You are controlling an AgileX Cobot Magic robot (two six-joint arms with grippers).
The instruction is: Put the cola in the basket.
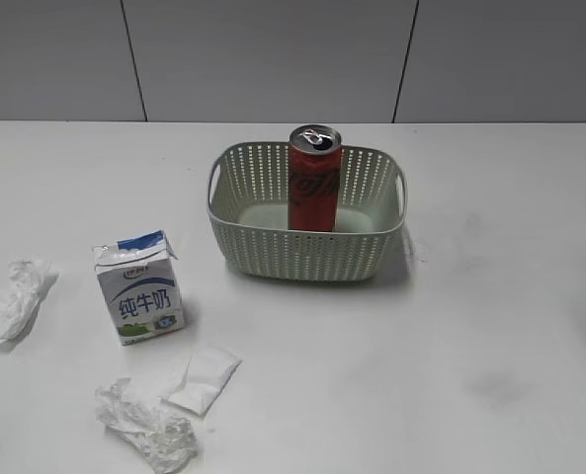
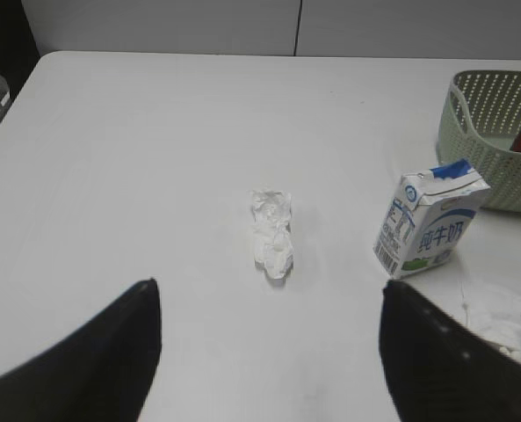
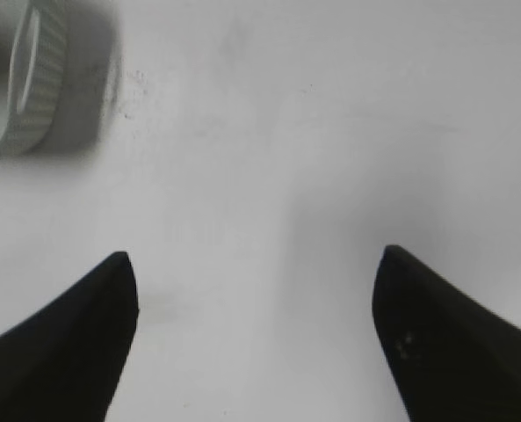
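Inside the basket (image 1: 273,259) the cola (image 1: 315,180) already stands upright, long axis vertical, its base hidden behind the front rim, so we judge the placing done. Neither arm shows in the exterior view; both stand clear of it. Our left pincer (image 2: 269,352) and right pincer (image 3: 256,338) both gape apart over bare bench (image 1: 490,326), holding nothing.

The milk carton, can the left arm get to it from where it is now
Probably yes. The left gripper is open and empty, the milk carton stands ahead to its right, and only bare table lies between.
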